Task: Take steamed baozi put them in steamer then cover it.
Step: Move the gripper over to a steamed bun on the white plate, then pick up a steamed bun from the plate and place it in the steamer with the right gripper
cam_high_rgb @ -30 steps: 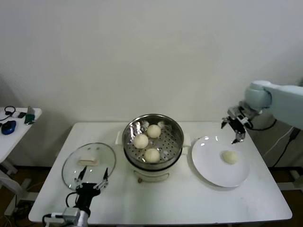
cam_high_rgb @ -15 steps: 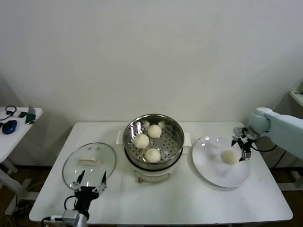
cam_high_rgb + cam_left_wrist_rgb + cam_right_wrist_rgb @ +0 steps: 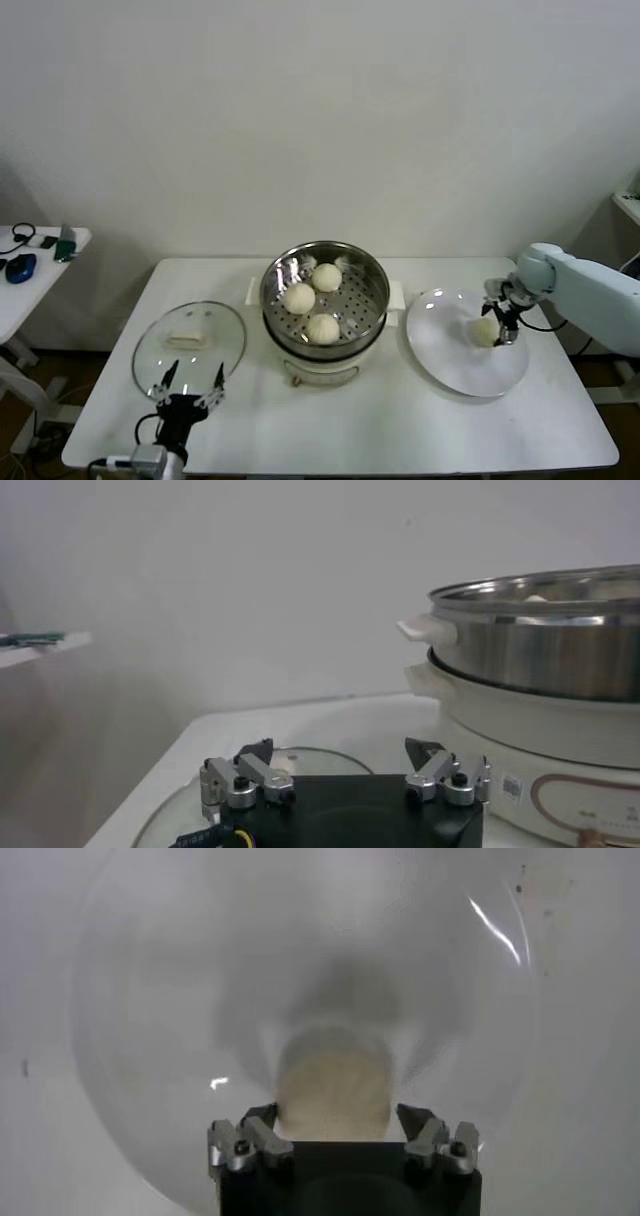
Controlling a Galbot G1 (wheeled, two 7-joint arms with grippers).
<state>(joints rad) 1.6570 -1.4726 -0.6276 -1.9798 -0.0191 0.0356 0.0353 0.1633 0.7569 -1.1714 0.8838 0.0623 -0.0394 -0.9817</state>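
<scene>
Three baozi (image 3: 322,327) lie on the perforated tray of the steel steamer (image 3: 372,272) at the table's middle. The fourth baozi (image 3: 485,331) lies on the white plate (image 3: 450,360) at the right. My right gripper (image 3: 498,327) is down over this baozi, open, one finger on each side of it; the right wrist view shows the baozi (image 3: 333,1088) between the open fingers (image 3: 253,1132). The glass cover (image 3: 188,347) with its cream handle lies flat on the table at the left. My left gripper (image 3: 190,395) is open and empty at the cover's near edge.
A small side table (image 3: 35,262) with dark items stands at the far left. The steamer's white base (image 3: 520,742) rises close beside my left gripper (image 3: 340,770) in the left wrist view.
My right gripper came down from above the plate's far edge and now straddles the baozi on the plate. The left arm has hardly moved.
</scene>
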